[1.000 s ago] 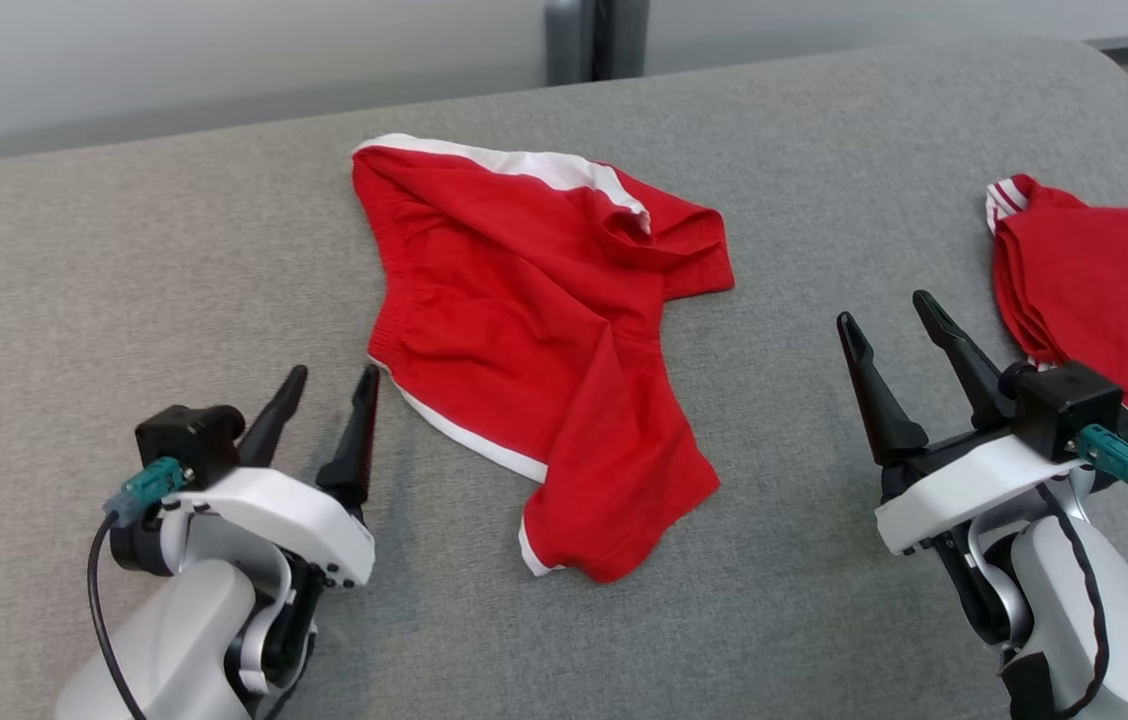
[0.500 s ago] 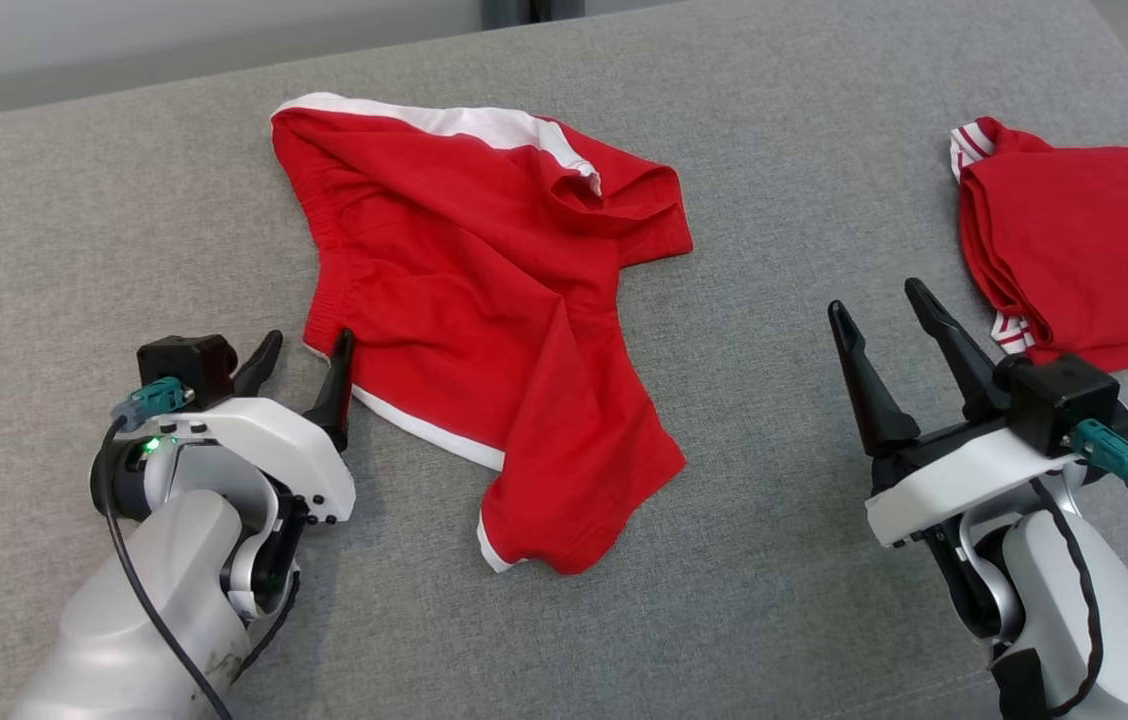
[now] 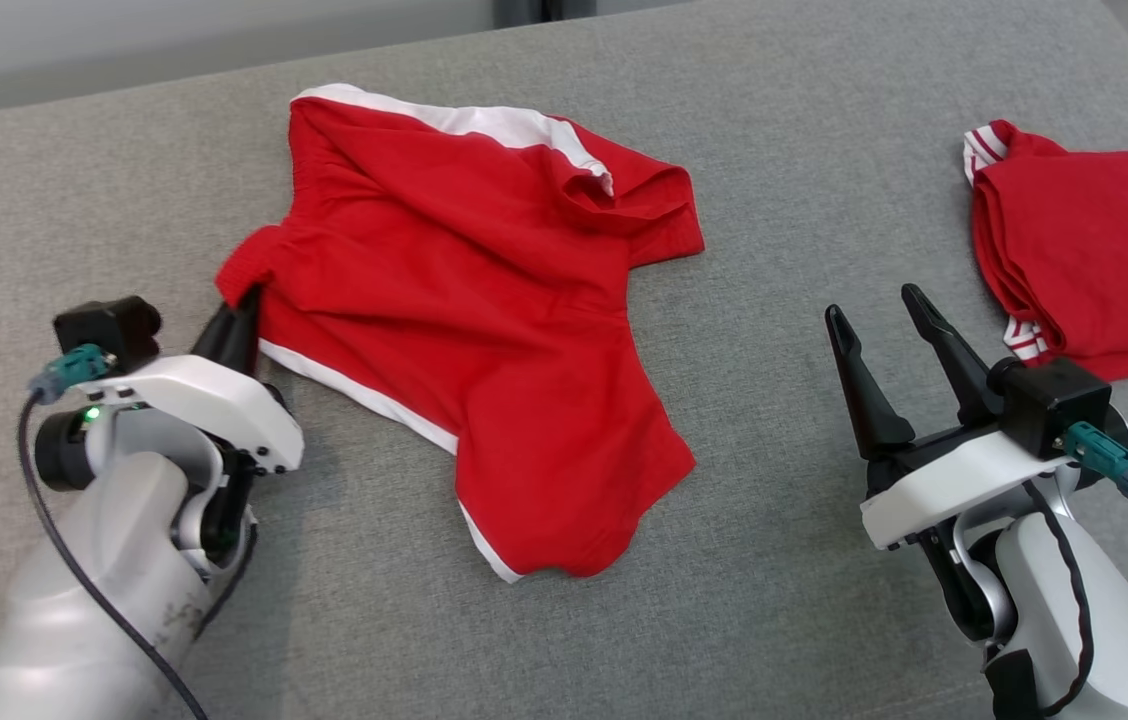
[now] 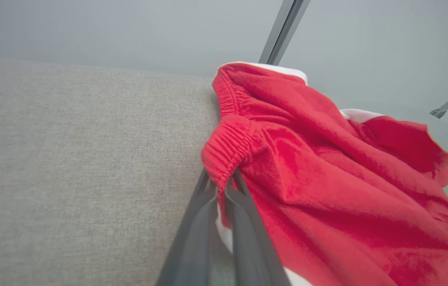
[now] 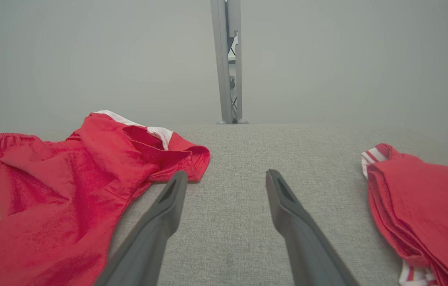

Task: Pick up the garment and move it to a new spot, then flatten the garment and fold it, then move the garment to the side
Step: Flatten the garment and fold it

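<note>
Head view: my left claw (image 3: pixel 240 305) is at the near left. Its two dark fingers are squeezed together on the stretchy waistband (image 3: pixel 246 262) at the corner of the red shorts (image 3: pixel 484 330). A second ago those fingers were wide apart, just beside the shorts. Now they have snapped shut, and the corner is bunched up into a little lump. The rest of the shorts lie crumpled in the middle of the grey cushion (image 3: pixel 784 180), with a white stripe along the far edge. My right claw (image 3: pixel 874 305) waits at the near right. Its fingers are wide apart and hold nothing, and it is well apart from the shorts. A folded red cloth (image 3: pixel 1094 260) lies at the far right.

Left wrist view: my left claw (image 4: pixel 222 188) pinches the waistband (image 4: pixel 228 147), and the red cloth puffs out above the tips. The shorts (image 4: pixel 327 190) spread away to the right over the cushion (image 4: pixel 69 159).

Right wrist view: my right claw (image 5: pixel 227 175) points at bare cushion (image 5: pixel 228 151) between its open fingers. The shorts (image 5: pixel 69 178) are on the left and the folded red cloth (image 5: pixel 426 206) is on the right.

I think this means I have a grip now, so the lifting can start. The shorts have not yet gone to a new spot. I hold only one corner, so they may hang long and twist when I lift.
</note>
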